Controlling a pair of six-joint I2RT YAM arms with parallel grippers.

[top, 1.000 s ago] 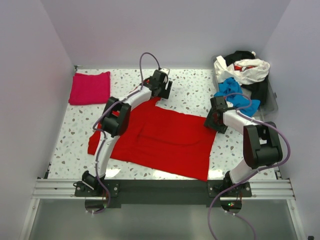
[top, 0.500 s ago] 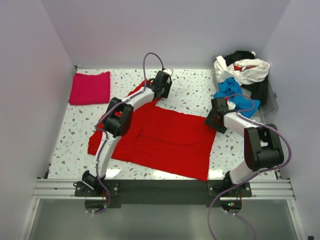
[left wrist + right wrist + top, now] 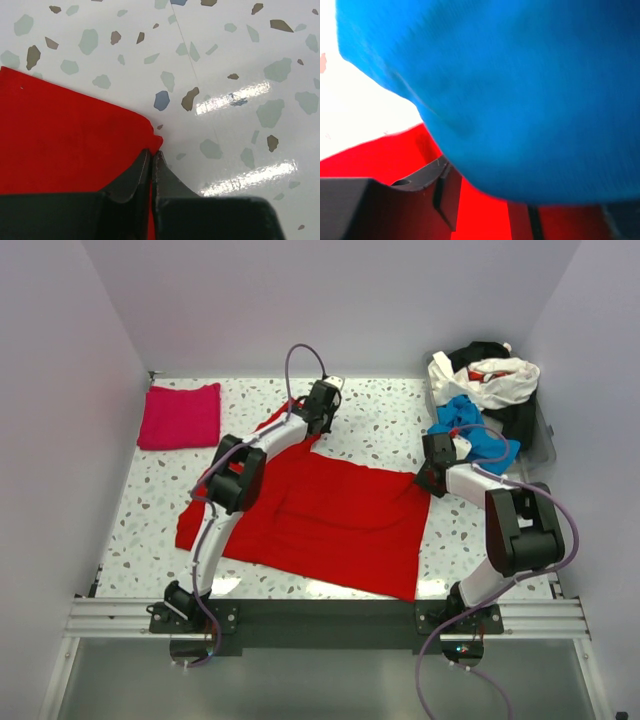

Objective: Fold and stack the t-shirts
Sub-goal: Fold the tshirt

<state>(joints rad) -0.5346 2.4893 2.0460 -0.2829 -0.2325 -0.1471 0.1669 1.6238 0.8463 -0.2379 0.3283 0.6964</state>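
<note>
**Top external view.** The red t-shirt (image 3: 330,525) lies spread flat on the tabletop (image 3: 385,415), in front of the two arm bases. The left gripper (image 3: 322,410) sits at the far left corner of the red t-shirt. The right gripper (image 3: 430,475) sits at its far right corner. The magenta-pink t-shirt (image 3: 180,415) lies folded, well apart from the red t-shirt, beyond its left side. The blue t-shirt (image 3: 480,440) lies just beyond the red t-shirt's right corner. The white and black t-shirts (image 3: 490,380) are heaped behind the blue one.

**Left wrist view.** The left gripper is closed tight, tips together, pinching the corner edge of the red t-shirt. Bare tabletop shows beyond that corner.

**Right wrist view.** The blue t-shirt fills most of the frame, with the red t-shirt beneath it. One dark finger (image 3: 427,177) shows above the red t-shirt and the other is covered. The right gripper is open fairly narrow.
</note>
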